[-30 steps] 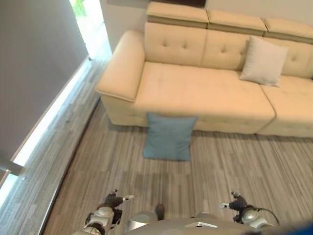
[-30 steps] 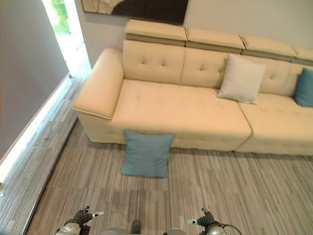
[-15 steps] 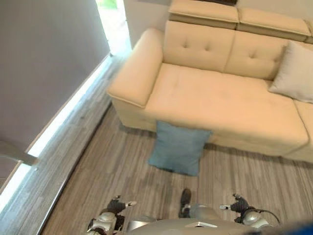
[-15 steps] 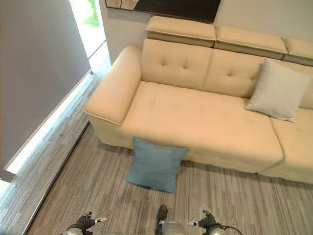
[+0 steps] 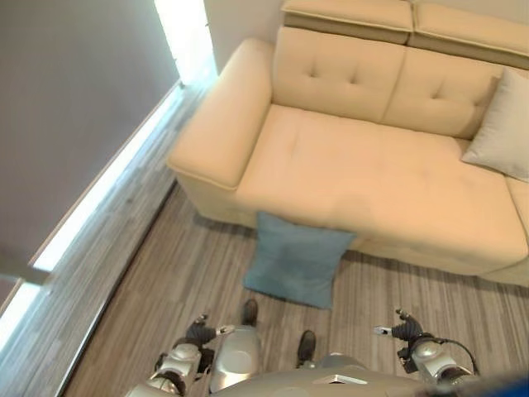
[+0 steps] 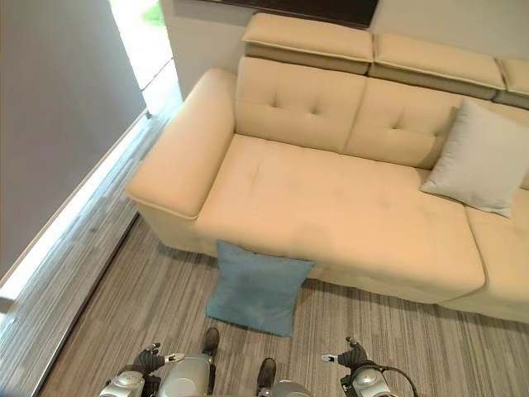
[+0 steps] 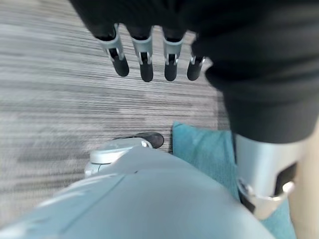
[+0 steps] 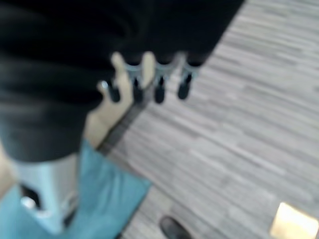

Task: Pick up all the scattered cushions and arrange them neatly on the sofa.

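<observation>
A cream tufted leather sofa (image 6: pixel 331 190) fills the upper centre and right of the head views, standing on grey striped wood-look flooring (image 5: pixel 165 273) that runs across the bottom and up the left side. At the right edge of the frame a pale beige square cushion (image 6: pixel 479 161) leans upright against the sofa's backrest, already in place. The thing to fetch is the teal square fabric cushion (image 5: pixel 295 258), in the lower centre of the frame: its bottom edge is on the floor and its top edge leans against the sofa's front face.

It lies straight ahead of both hands, between them and well apart from each; the left hand (image 5: pixel 198 335) looks slightly nearer. Being square, the teal cushion offers no long axis, so a two-sided grasp seems likely.

The left hand's fingers (image 7: pixel 145 62) hang straight and empty. The right hand (image 8: pixel 149 79) likewise holds nothing, fingers relaxed. Each wrist view catches a teal corner below its hand; the head views show the cushion whole.
</observation>
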`<state>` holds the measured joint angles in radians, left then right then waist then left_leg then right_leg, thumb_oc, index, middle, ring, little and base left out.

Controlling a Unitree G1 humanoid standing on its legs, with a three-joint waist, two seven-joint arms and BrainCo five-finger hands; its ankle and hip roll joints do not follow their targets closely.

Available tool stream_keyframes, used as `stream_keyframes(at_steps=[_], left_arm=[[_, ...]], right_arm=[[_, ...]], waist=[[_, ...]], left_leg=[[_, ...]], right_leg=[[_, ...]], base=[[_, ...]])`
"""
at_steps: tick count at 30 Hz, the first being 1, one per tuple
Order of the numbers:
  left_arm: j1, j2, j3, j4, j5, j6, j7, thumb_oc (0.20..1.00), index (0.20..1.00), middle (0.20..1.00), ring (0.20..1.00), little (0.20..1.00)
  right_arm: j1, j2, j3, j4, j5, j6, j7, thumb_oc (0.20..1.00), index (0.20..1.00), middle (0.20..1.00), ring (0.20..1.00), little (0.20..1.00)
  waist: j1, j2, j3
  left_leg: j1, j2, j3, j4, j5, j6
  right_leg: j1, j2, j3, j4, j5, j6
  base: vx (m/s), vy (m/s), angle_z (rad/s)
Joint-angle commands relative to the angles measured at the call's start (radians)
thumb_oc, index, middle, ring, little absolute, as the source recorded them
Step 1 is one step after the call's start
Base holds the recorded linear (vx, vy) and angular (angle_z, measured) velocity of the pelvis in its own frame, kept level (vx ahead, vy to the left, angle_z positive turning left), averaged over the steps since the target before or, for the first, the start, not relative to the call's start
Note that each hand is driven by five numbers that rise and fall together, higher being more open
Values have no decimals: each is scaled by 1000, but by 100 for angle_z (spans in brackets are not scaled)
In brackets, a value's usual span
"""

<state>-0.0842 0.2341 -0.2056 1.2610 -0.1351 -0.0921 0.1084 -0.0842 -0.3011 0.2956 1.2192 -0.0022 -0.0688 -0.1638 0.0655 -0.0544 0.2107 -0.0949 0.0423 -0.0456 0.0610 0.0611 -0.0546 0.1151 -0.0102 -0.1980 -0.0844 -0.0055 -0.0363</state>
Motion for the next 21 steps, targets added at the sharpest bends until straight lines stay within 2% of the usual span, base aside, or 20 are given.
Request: stream_keyframes(at_steps=[1,7,8,10,15,18,19,20,21], left_arm=[[2,2,-13,6,-1,-12,-9,1000,1000,1000,1000,1000],[-4,26,1,-7,-12,-21,5,1000,1000,1000,1000,1000],[-13,35,8,-34,-35,-34,21,1000,1000,1000,1000,1000],[-24,39,12,-70,-63,-49,35,1000,1000,1000,1000,1000],[-127,53,-59,-242,-120,-100,106,1000,1000,1000,1000,1000],[-178,58,-86,-287,-135,-113,142,1000,1000,1000,1000,1000],[-233,60,-112,-316,-151,-123,174,1000,1000,1000,1000,1000],[-233,60,-112,-316,-151,-123,174,1000,1000,1000,1000,1000],[-282,68,-131,-320,-164,-125,189,1000,1000,1000,1000,1000]], right_arm=[[-1,-26,8,-8,14,-8,-12,1000,1000,1000,1000,1000],[-31,-28,9,-30,16,-13,-25,1000,1000,1000,1000,1000],[-56,-34,11,-48,17,-21,-42,1000,1000,1000,1000,1000],[-76,-43,12,-66,18,-29,-57,1000,1000,1000,1000,1000],[-156,-90,15,-139,24,-43,-134,1000,1000,1000,1000,1000],[-191,-110,15,-157,22,-44,-168,1000,1000,1000,1000,1000],[-241,-125,16,-168,35,-47,-200,1000,1000,1000,1000,1000],[-242,-125,16,-168,35,-47,-200,1000,1000,1000,1000,1000],[-287,-144,23,-177,41,-46,-227,1000,1000,1000,1000,1000]], waist=[[23,-30,-35],[34,-31,-13],[44,-32,6],[52,-30,27],[29,-15,115],[16,-4,135],[2,8,156],[2,8,155],[-9,17,168]], left_leg=[[22,-54,-13,49,-119,28],[20,-60,56,66,-158,59],[6,-54,88,71,-167,64],[-18,-45,109,71,-167,63],[-174,-43,104,132,-148,51],[-251,-38,96,176,-151,43],[-322,-35,92,210,-145,38],[-324,-35,92,212,-145,38],[-383,-37,83,239,-141,38]], right_leg=[[-62,-72,55,134,-66,103],[-125,-102,82,163,-38,142],[-157,-115,65,172,-27,154],[-189,-132,36,178,-15,163],[-342,-150,22,245,-6,145],[-416,-155,15,290,-19,135],[-488,-157,9,338,-33,124],[-490,-158,9,339,-33,124],[-548,-161,10,374,-44,118]], base=[[99,150,-32],[-34,99,-39],[-121,1,-86],[-163,-24,-60],[-208,-43,-10],[-125,-50,17],[-80,-17,14],[-138,-12,11],[-20,-5,15]])
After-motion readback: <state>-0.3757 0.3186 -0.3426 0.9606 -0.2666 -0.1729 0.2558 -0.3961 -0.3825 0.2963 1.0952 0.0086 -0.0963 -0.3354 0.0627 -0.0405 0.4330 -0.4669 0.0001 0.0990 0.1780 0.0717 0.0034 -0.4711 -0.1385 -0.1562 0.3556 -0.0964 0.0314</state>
